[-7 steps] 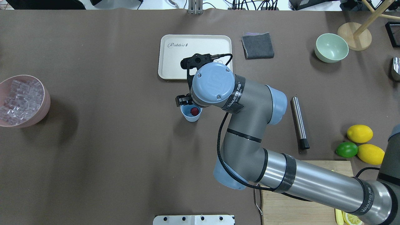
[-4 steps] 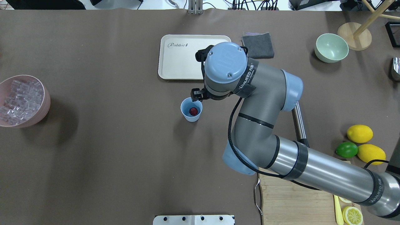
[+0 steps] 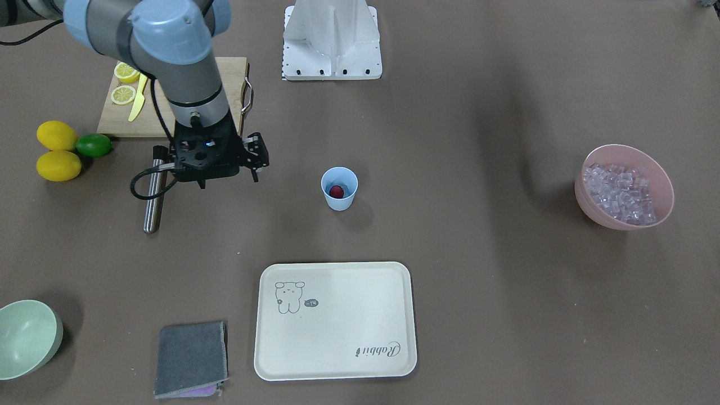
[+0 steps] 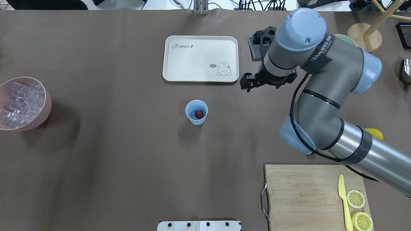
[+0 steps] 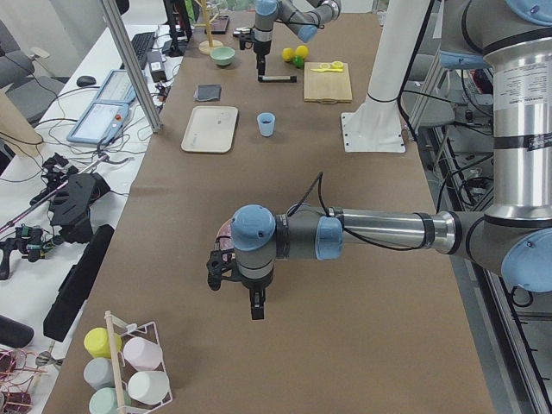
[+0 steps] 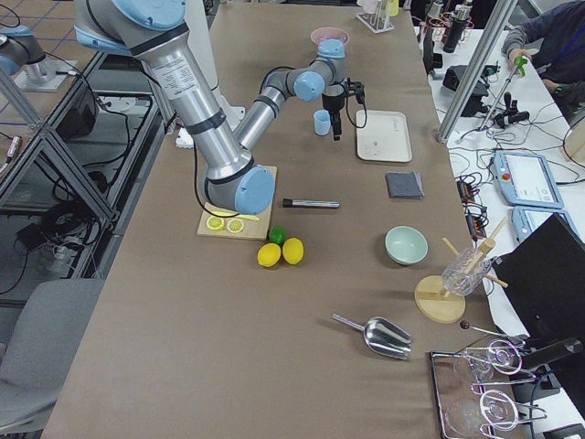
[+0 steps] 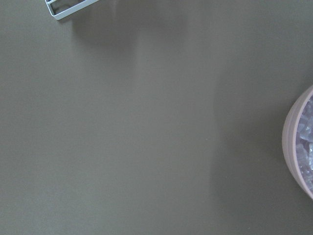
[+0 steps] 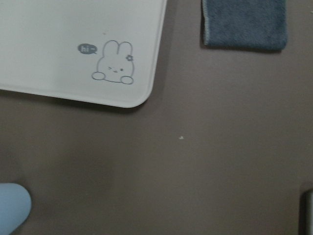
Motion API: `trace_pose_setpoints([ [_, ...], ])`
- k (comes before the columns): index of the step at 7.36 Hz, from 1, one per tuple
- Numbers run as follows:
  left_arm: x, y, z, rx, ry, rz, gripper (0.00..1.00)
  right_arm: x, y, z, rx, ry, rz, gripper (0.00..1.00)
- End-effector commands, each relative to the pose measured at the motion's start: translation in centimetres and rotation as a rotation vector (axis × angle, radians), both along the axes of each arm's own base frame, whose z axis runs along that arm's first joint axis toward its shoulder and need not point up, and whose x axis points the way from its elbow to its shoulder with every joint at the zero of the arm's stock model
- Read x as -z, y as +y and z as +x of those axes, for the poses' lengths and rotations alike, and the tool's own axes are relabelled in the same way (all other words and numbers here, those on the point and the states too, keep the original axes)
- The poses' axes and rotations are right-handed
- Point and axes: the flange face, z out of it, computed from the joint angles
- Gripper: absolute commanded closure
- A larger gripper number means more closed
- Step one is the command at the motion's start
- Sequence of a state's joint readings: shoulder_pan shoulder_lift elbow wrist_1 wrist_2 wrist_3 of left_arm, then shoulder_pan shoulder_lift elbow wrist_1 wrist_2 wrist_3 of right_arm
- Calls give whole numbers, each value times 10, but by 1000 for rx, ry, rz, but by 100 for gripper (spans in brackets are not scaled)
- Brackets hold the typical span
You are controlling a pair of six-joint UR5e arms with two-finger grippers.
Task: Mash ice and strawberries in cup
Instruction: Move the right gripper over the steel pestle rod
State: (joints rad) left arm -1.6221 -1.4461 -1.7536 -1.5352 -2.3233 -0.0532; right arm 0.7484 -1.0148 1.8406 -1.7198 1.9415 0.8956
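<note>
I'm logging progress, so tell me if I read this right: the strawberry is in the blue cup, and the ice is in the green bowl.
Not quite. The strawberry is in the blue cup, but the ice is in the pink bowl. The exterior front-facing view shows this plainly.

Your table cover is matt brown and looks like paper, without any shine. The cup is light-blue plastic, smooth and matt. The strawberry inside it is dark red with only little gloss. On the left, the ice is clear and glassy, in a pink bowl with a matt, smooth wall. The far tray is cream, smooth and half-matt. Right of it, the cloth is grey and rough. The near right board is pale wood with visible grain. The rod is brushed metal. The lemons look glossy.
</note>
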Motion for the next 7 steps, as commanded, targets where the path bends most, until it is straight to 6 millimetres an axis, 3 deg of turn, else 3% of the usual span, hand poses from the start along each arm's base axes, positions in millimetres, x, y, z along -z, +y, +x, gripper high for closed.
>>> trace_pose_setpoints([
  [1, 8, -5, 4, 4, -1, 55, 1, -65, -10, 44, 0, 54, -55, 0],
  [3, 7, -8, 14, -19, -2, 72, 1, -88, -17, 60, 27, 50, -130, 0],
  [6, 9, -8, 16, -28, -3, 82, 1, -154, -36, 42, 84, 95, -251, 0],
  [7, 7, -6, 16, -28, -4, 79, 1, -167, -38, 37, 101, 81, -291, 0],
])
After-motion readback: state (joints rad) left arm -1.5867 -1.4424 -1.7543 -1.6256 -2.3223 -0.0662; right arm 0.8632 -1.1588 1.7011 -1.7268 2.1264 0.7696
